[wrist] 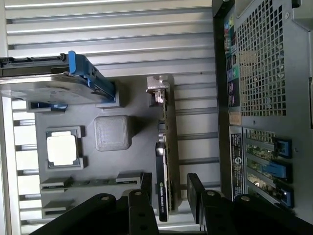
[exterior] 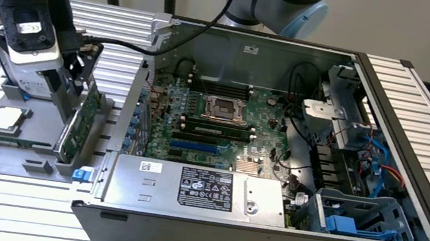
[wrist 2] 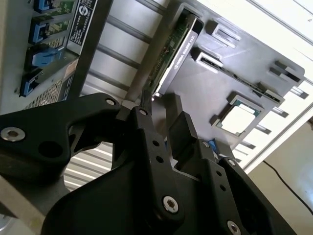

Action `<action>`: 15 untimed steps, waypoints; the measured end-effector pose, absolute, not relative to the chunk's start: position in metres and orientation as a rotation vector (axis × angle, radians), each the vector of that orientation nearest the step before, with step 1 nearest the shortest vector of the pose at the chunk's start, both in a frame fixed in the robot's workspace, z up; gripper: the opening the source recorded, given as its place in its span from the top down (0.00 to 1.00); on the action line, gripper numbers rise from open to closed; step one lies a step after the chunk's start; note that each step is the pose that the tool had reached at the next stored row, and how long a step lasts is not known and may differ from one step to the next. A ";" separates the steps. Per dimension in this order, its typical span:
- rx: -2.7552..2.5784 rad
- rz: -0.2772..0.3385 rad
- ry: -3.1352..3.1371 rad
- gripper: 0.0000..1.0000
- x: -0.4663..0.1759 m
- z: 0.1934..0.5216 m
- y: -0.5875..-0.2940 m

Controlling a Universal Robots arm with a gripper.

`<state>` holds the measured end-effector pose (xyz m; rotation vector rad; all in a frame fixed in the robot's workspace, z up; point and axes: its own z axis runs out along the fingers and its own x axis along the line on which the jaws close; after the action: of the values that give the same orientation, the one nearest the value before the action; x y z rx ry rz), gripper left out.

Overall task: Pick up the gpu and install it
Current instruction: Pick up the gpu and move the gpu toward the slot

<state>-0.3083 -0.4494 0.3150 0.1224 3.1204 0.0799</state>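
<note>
One gpu (wrist: 165, 127), green card stood on edge in a grey slotted tray (wrist: 137, 103), seemingly to offer its upper edge, between the fingers of the open, unclamped claw (wrist: 170, 191); computer case (wrist: 264, 73) alongside.

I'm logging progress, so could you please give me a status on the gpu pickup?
Open gripper astride gpu. It stands on edge in tray, not gripped. Beside it drive and case, both apart.
</note>
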 end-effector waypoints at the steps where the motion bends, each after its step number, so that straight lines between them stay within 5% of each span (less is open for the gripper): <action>1: 0.122 0.080 3.120 0.00 -0.308 0.314 -0.449; 15: 0.138 0.080 3.120 0.00 -0.308 0.299 -0.449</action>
<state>-0.3084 -0.4493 0.2987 0.1378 3.1197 0.0798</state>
